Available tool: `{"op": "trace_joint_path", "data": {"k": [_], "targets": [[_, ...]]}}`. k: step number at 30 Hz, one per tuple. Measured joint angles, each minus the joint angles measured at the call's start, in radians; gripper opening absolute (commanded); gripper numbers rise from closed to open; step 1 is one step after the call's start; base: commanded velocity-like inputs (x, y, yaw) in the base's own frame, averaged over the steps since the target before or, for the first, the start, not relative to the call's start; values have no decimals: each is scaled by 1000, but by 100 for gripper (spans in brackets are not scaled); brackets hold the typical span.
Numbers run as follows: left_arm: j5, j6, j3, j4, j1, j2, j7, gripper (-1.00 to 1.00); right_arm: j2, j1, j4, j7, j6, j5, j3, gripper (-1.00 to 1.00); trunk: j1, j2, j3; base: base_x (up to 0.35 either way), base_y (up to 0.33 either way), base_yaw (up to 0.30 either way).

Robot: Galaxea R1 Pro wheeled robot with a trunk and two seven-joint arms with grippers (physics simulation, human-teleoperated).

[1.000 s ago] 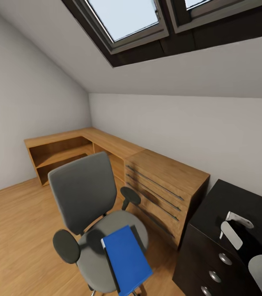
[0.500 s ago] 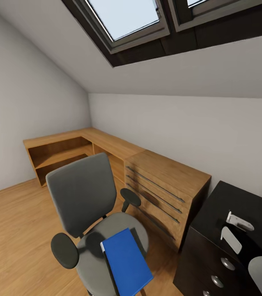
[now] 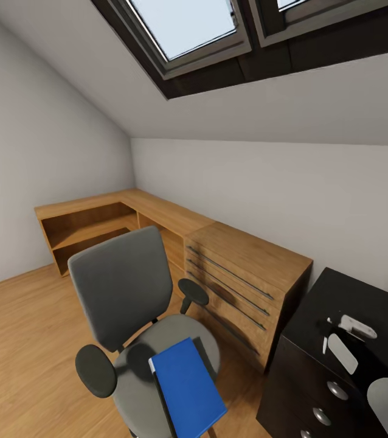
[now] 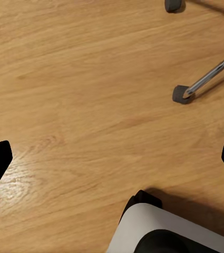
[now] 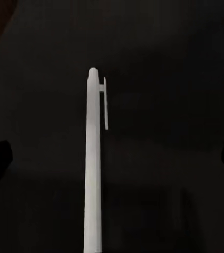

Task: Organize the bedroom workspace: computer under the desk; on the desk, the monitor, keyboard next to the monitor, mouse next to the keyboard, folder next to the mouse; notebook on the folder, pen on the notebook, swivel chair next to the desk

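A grey swivel chair (image 3: 134, 310) stands on the wooden floor (image 3: 17, 340) in a room with a sloping ceiling and a roof window (image 3: 185, 24). It has black padded armrests. On its seat lies the blue folder (image 3: 187, 386), flat, with a dark edge along one long side. One end of the folder pokes out past the front of the seat.

Behind the chair, a long light wooden shelf unit (image 3: 176, 237) runs along the two walls. It has open shelves near the corner and drawers with thin dark handles nearer the chair.

To the right of the drawers is a black cabinet (image 3: 334, 359) with round silver knobs on its front — its top is dark and flat. The right gripper (image 3: 340, 337) hangs just over this black top. Its black fingers look spread apart. A thin white pen (image 3: 325, 345) shows beside them, small and hard to see from the head.

From the right wrist, the pen (image 5: 93, 168) is a long white stick with a clip near its tip, lying on the dark top. The dark finger tips sit far out at both sides of it, not touching it — the claw is apart.

From the left wrist, the floor (image 4: 80, 89) is below, with a chair caster (image 4: 181, 94) on a shiny leg. The left claw's dark tips are wide apart, with nothing in between them.
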Motion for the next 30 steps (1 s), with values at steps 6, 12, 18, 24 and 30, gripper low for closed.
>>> {"op": "trace_joint_path", "data": {"k": [6, 12, 18, 24, 30], "targets": [[0, 1, -1, 0, 0, 0, 0, 100, 0, 1, -111, -5, 5, 1, 2, 100, 0, 0, 0, 0, 0, 0], [-1, 1, -1, 0, 0, 0, 0, 100, 9, 106, -518, -129, 169, -7, 6, 100, 0, 0, 0, 0, 0, 0], [-1, 1, -1, 0, 0, 0, 0, 100, 129, 183, -697, -181, 268, -9, 7, 100, 0, 0, 0, 0, 0, 0], [-1, 1, -1, 0, 0, 0, 0, 100, 215, 256, -867, -286, 312, -7, 9, 100, 0, 0, 0, 0, 0, 0], [0, 1, -1, 0, 0, 1, 0, 100, 256, 288, -945, -314, 317, -7, 21, 100, 0, 0, 0, 0, 0, 0]]}}
